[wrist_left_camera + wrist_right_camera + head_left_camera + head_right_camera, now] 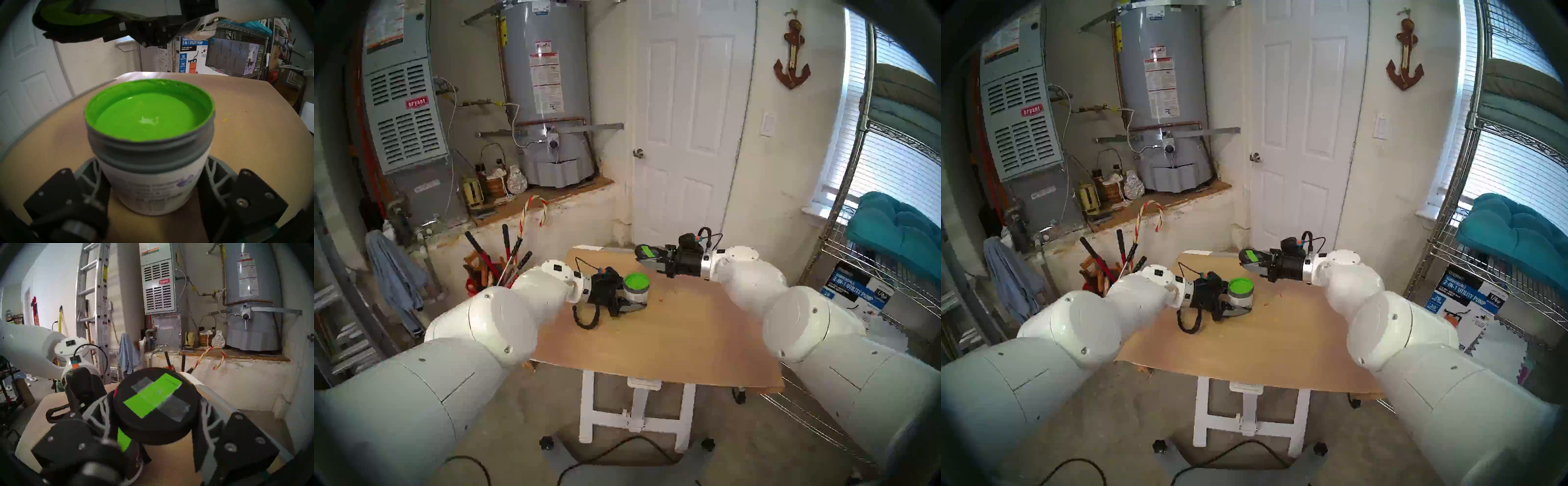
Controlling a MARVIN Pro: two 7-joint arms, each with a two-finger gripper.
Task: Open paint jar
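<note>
My left tool [634, 298] is clamped on the body of the paint jar [635, 288], which stands upright on the tabletop [670, 339] with its mouth uncovered and bright green paint [146, 117] showing to the rim. My right tool [648, 259] pinches the black lid [157, 405] by its edges, held in the air apart from the jar, above the tabletop's far side, green strip [153, 394] up.

Paint jar [149, 152] sitting open, centre frame, green paint [144, 117] showing. Left gripper [153, 191] clamping its labelled wall from five and seven o'clock. Black lid [73, 18] hanging at eleven o'clock in right gripper [108, 25]. Brown table [246, 135] lying beneath.
</note>
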